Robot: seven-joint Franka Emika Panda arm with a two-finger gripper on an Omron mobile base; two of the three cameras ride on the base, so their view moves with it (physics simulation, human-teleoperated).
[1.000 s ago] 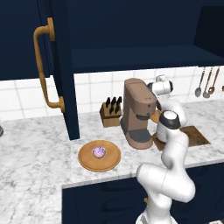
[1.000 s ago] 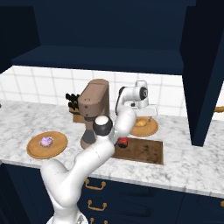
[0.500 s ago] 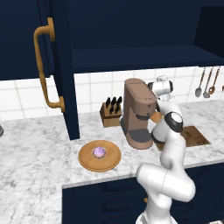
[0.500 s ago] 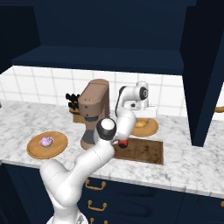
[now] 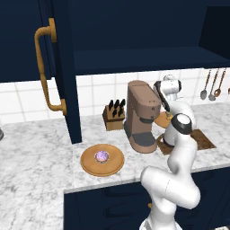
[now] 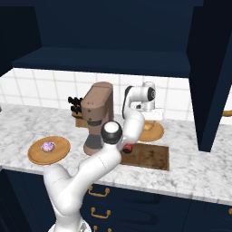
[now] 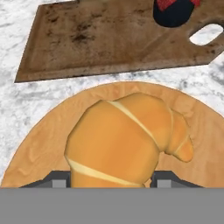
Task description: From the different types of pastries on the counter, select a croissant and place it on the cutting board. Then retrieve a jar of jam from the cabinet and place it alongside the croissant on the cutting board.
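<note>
Two fingers point(image 7: 112, 178) are open around the croissant point(image 7: 127, 140), one on each flank. The croissant lies on a round wooden plate point(image 7: 39, 144) near the surface's back edge, just behind the cutting board point(image 7: 109, 39), where the red-topped cupcake stands by the corner hole.

Even, shadowless rendered light; dark upper cabinet point(image 5: 134, 27) recess swallows detail, base views perhaps slightly soft.

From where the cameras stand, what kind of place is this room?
Most likely a home kitchen: a marbled counter over navy cabinets, a brown coffee machine beside a knife block, and utensils hanging on the white-tiled wall.
</note>
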